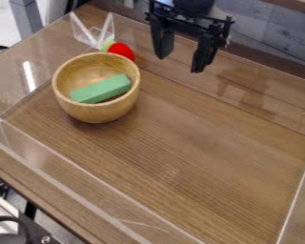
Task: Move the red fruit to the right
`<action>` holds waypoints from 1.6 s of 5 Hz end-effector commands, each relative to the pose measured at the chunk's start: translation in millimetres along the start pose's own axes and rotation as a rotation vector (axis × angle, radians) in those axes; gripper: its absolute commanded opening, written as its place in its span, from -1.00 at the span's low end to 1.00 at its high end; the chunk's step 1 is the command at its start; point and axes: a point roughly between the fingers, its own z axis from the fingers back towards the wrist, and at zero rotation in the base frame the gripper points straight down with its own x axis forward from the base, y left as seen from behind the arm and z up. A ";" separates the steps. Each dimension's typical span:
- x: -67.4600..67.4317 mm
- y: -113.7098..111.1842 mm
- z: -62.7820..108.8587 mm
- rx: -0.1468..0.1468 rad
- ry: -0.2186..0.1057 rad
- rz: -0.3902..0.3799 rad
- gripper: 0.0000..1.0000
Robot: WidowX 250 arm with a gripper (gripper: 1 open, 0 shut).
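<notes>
Single camera view over a wooden table walled by a low clear plastic barrier.

Step in hand, by judgement: the approach, nothing grasped yet. Red fruit lying on the table at the far left, just behind the wooden bowl and close to its far rim, partly hidden by it; a fleck of green leaf showing at the fruit's left. Task apparently not begun, with the fruit on the left side of the table.

Inside the bowl, a green block, not part of the job. Behind the fruit, a clear folded plastic piece standing upright, near enough to matter.

Black gripper hanging above the table, pointing straight down, to the right of the fruit and apart from it. Jaws spread wide, empty, touching nothing.

Next move, as a judgement: shift left until the jaws straddle the fruit, lower, close, lift, then carry it rightward across the bare wood. Little room there: bowl rim in front, plastic piece behind, so a careful descent needed to avoid nudging either.
</notes>
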 end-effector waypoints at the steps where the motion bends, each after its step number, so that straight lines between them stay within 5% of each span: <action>1: 7.1 16.2 -0.8 -0.006 -0.006 0.032 1.00; 5: 54.3 129.6 -0.7 -0.012 -0.084 0.153 1.00; 8: 80.3 155.5 -19.9 -0.003 -0.085 0.190 1.00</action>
